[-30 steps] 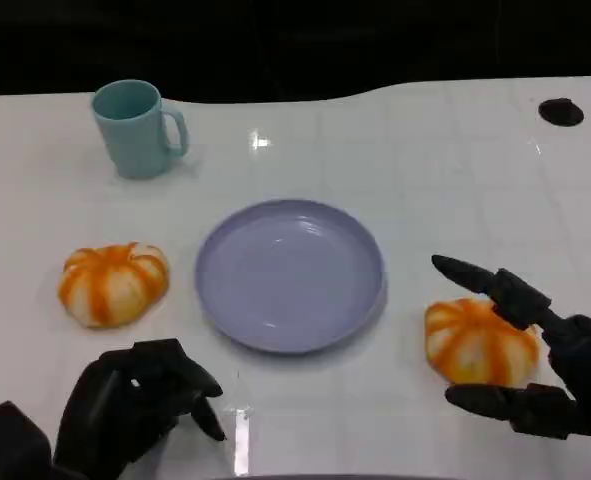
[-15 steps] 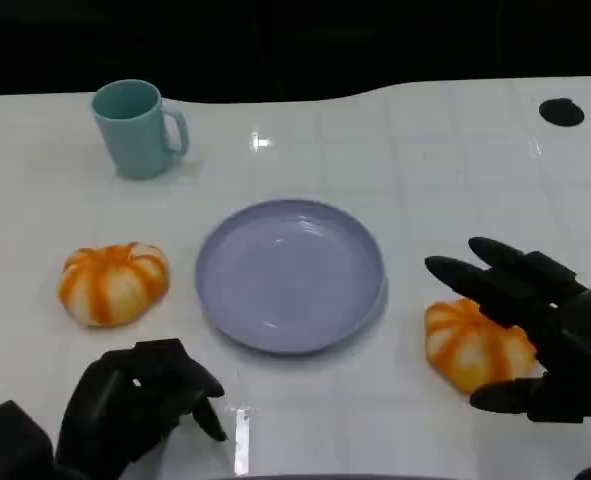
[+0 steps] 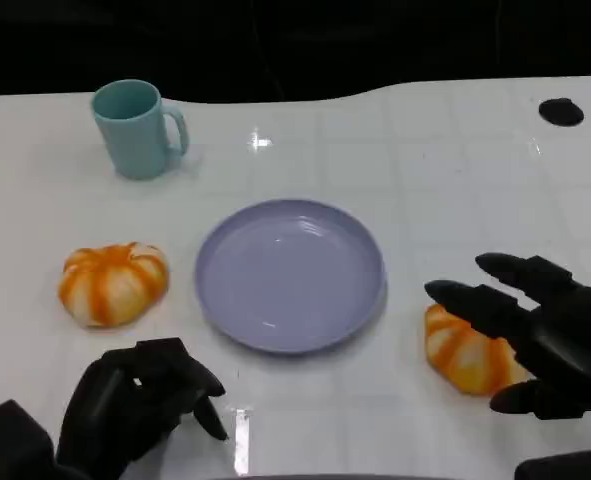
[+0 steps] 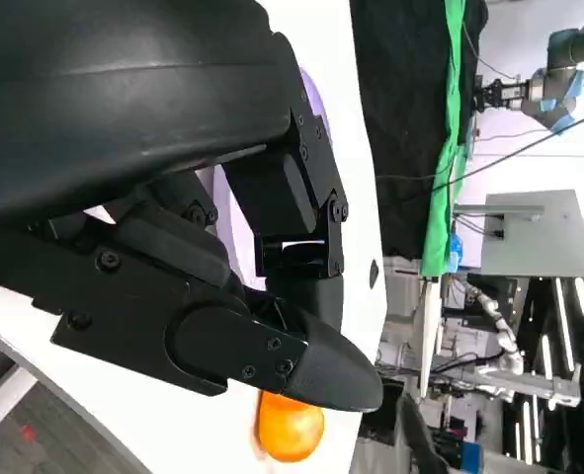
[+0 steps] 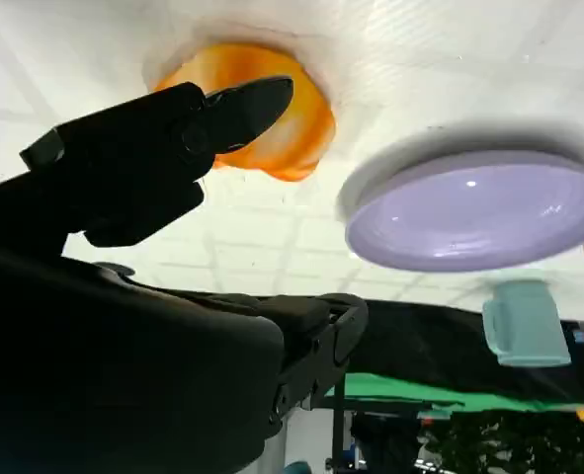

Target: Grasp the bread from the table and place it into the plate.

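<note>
A lilac plate [image 3: 290, 275] lies bare at the table's middle. One orange-and-white pumpkin-shaped bread [image 3: 113, 283] sits to its left, another bread [image 3: 465, 348] to its right. My right hand [image 3: 553, 338] hovers over the right bread with fingers spread, covering its right side, the thumb lying on the near side. The right wrist view shows those fingers [image 5: 163, 148] reaching over that bread [image 5: 282, 123], with the plate [image 5: 469, 212] beyond. My left hand [image 3: 135, 400] hovers near the front edge, fingers curled in, holding nothing; the left wrist view shows its fingers [image 4: 222, 286] and the left bread [image 4: 290, 427].
A teal mug [image 3: 135, 128] stands at the back left, handle to the right; it also appears past the plate in the right wrist view as the mug [image 5: 524, 321]. A small black disc [image 3: 560, 111] sits at the far right. The table's dark back edge runs behind.
My right hand has shifted over the right bread, its fingers now covering more of it. The left hand, both breads and the plate have not moved.
</note>
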`<action>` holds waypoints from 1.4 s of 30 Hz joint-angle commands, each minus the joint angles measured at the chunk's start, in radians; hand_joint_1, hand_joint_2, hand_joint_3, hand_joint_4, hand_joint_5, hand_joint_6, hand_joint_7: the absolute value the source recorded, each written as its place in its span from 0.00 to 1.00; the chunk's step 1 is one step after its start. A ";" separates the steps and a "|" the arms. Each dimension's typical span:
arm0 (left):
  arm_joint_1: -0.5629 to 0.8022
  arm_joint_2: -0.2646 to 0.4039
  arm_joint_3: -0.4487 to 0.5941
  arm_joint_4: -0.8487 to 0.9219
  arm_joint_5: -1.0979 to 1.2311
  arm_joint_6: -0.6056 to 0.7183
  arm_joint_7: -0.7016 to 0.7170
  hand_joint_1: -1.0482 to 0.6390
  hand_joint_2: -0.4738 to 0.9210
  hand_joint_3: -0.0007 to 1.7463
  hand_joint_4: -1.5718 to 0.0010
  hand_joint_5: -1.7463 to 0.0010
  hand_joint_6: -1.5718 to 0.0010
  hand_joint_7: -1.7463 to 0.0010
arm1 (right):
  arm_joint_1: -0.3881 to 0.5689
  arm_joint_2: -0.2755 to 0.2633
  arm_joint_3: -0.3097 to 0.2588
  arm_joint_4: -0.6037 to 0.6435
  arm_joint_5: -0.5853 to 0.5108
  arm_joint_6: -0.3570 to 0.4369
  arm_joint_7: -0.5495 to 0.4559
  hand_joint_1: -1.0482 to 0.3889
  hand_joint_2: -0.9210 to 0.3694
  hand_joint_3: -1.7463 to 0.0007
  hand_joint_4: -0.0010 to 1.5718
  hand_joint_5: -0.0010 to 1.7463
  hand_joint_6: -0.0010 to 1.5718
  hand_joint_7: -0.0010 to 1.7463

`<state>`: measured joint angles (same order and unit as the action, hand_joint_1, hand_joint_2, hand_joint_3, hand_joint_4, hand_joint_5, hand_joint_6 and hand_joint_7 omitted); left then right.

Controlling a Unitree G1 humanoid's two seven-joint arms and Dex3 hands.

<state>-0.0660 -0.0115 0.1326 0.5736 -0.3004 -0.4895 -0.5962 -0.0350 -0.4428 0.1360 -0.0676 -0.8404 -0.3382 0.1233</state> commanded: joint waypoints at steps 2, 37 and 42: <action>0.000 0.010 0.004 -0.001 -0.006 0.002 0.004 0.07 1.00 0.04 0.26 0.32 0.22 0.59 | -0.043 -0.025 0.042 0.078 -0.020 0.028 -0.037 0.50 0.14 1.00 0.10 0.13 0.20 0.02; 0.012 0.013 -0.001 -0.030 -0.002 0.015 0.013 0.06 1.00 0.04 0.27 0.31 0.24 0.57 | -0.338 0.056 0.266 0.654 -0.018 0.053 -0.444 0.68 0.01 0.98 0.59 0.85 0.82 0.09; 0.014 0.014 -0.001 -0.030 0.001 0.009 0.014 0.06 1.00 0.04 0.27 0.31 0.24 0.57 | -0.394 0.057 0.302 0.772 -0.053 0.005 -0.619 0.69 0.28 0.58 0.57 1.00 0.54 0.85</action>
<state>-0.0647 -0.0126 0.1282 0.5540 -0.2995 -0.4822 -0.5920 -0.4015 -0.3793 0.4290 0.6555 -0.8846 -0.3184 -0.4284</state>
